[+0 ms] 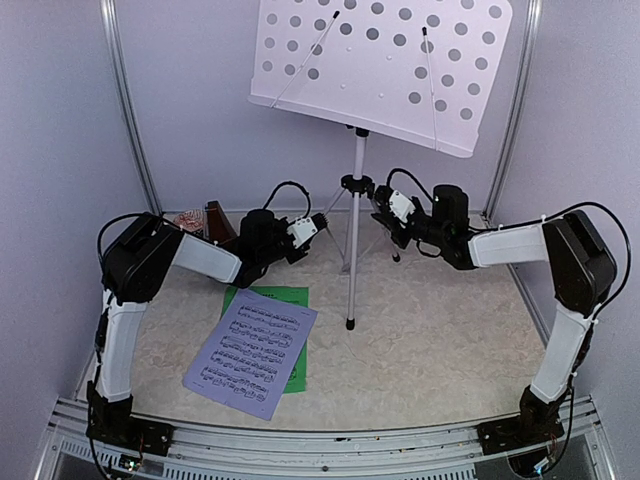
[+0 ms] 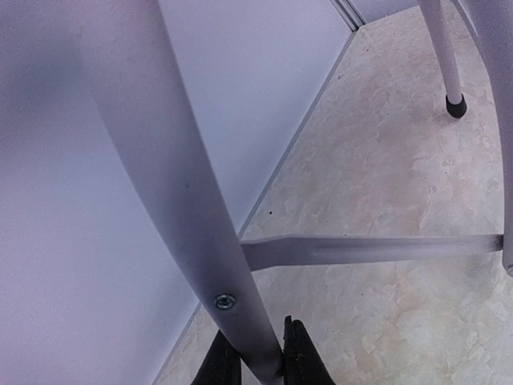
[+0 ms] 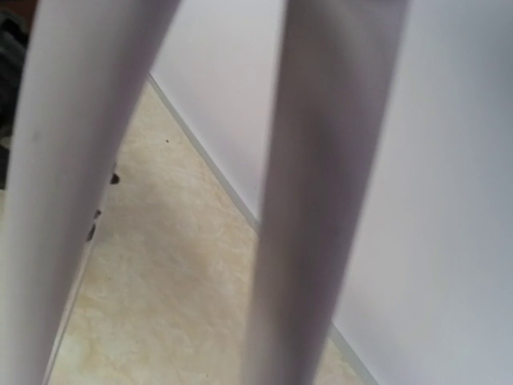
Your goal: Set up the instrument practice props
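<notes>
Top external view: counting one silver tripod music stand (image 1: 357, 200), upright toward the back of the desk (image 1: 430, 340), perforated white panel (image 1: 380, 60) tilted overhead. Counting two music sheets front-left on the desk: one pale lavender sheet (image 1: 252, 352) lying across one green sheet (image 1: 262, 295), lavender on top, printed side up. Spotting one brown metronome (image 1: 218, 222) in the back-left corner, half hidden behind the left arm, well apart from the stand. Two arms stretched in, one from each side, both meeting the stand low down by the leg hub.

Over to the left wrist: left claw (image 2: 256, 365) clamped on a slanting leg of the stand, black fingers (image 2: 220, 365) pressed to either side of the tube, near a small screw (image 2: 224, 301). Catching a flat brace strip (image 2: 369, 249) running off that leg to the right, and a second leg beyond, ending in a black rubber foot (image 2: 455, 104) planted on the desk.

On to the right wrist: just two blurred pale tubes (image 3: 313, 200) filling the frame, fingers out of shot. From above, right claw (image 1: 385, 212) right up against the stand just under the hub; gripping or merely touching, cannot tell.
</notes>
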Tool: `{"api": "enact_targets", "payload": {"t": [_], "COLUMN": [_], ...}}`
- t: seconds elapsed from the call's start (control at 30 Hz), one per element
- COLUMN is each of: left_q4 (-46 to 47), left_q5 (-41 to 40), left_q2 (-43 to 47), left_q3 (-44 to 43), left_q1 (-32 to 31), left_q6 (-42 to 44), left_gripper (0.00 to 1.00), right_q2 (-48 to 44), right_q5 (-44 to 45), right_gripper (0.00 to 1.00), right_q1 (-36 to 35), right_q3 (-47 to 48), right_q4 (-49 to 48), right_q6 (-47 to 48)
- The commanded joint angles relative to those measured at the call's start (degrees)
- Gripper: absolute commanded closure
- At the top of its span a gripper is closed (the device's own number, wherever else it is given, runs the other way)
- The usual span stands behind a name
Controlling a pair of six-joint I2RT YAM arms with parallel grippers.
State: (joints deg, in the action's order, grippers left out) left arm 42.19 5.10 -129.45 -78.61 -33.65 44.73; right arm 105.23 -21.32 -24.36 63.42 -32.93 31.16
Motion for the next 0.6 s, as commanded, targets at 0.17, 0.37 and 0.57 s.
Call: {"api": "enact_targets", "payload": {"t": [0.17,0.37,0.57], "left_q4": [-6.8,-9.5,-10.4], "left_q5": [-4.0,-3.3,-5.5], "left_q2": [-8.7,-11.2,-13.7], "left_q3": [-9.8,-14.5,-19.1], "left_q1": [4.4,5.4,6.1], "left_q6": [8.3,9.1,10.9], "left_gripper": [1.00,1.00,1.00], "right_q2": [4.5,7.4,9.9], "right_q5": [-0.1,1.6,3.6], "right_gripper": [1.00,1.00,1.00], "right_q1": [0.5,0.6,0.8], "right_q3": [4.1,5.3,5.8], "right_q4": [6.1,7.3,7.7], "right_q6": [7.9,8.8,9.9]}}
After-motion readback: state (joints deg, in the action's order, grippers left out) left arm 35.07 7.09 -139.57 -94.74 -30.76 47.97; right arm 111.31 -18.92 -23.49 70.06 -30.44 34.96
